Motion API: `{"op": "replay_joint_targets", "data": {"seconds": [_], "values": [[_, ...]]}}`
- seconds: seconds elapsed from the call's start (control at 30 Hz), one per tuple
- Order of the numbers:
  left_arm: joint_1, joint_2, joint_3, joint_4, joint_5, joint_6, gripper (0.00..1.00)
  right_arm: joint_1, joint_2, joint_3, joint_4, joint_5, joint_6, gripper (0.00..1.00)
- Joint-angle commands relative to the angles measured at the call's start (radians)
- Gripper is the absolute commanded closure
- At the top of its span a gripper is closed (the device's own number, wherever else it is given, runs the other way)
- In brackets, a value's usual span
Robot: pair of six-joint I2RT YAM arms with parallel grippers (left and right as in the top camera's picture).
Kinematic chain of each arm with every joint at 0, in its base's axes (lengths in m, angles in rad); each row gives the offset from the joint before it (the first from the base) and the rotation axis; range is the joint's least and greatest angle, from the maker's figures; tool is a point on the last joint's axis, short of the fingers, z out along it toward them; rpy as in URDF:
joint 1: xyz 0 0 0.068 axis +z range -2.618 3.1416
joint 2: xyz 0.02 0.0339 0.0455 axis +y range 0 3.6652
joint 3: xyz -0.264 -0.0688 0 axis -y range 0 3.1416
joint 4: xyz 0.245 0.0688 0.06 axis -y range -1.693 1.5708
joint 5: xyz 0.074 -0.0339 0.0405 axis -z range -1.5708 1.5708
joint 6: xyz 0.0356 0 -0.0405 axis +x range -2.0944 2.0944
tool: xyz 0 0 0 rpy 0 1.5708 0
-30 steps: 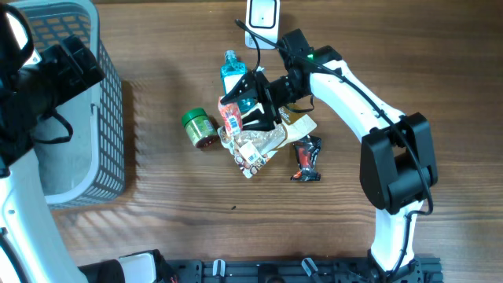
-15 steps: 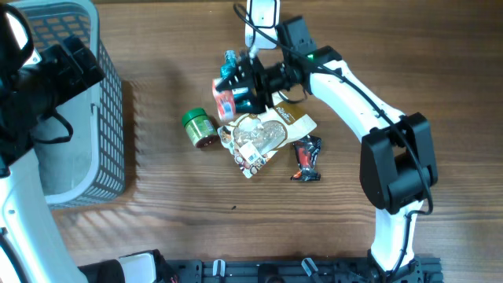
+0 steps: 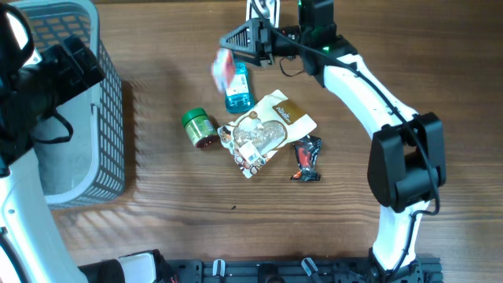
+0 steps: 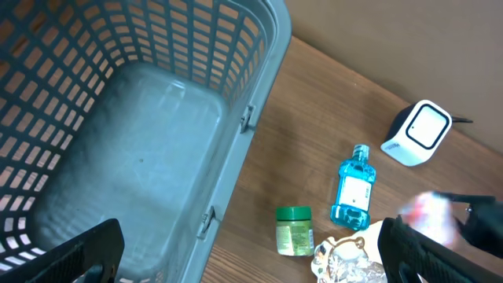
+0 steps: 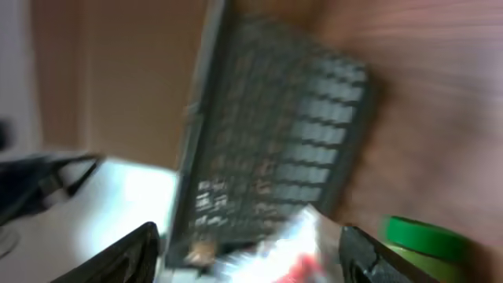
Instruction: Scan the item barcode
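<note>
Presentation step in hand: right gripper [image 3: 233,49] grasps a blurred red-white packet [image 3: 222,71] at far centre, just left of the scanner [image 4: 417,132]. Left gripper [image 4: 251,263] hangs released over the basket [image 4: 259,94]. Next, by my judgement, the barcode must be turned to face the scanner.

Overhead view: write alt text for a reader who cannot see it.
The right gripper holds a blurred red-and-white packet over the wooden table. Near it lie a blue bottle, a green-lidded jar, a brown pouch and a dark wrapper; a grey basket stands at the left.
</note>
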Motion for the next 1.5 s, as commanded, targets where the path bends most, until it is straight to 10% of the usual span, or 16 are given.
{"op": "replay_joint_targets", "data": {"seconds": [0.0, 0.47, 1.47], "values": [[0.008, 0.006, 0.008, 0.002, 0.005, -0.002, 0.0, 0.004, -0.017, 0.006, -0.133, 0.201, -0.203, 0.34], [0.008, 0.006, 0.008, 0.002, 0.005, -0.002, 0.0, 0.235, -0.107, 0.053, -0.738, 1.136, -0.487, 0.0], [0.008, 0.006, 0.008, 0.002, 0.005, -0.002, 0.0, 0.419, 0.1, 0.098, -0.697, 1.213, -0.436, 0.0]]}}
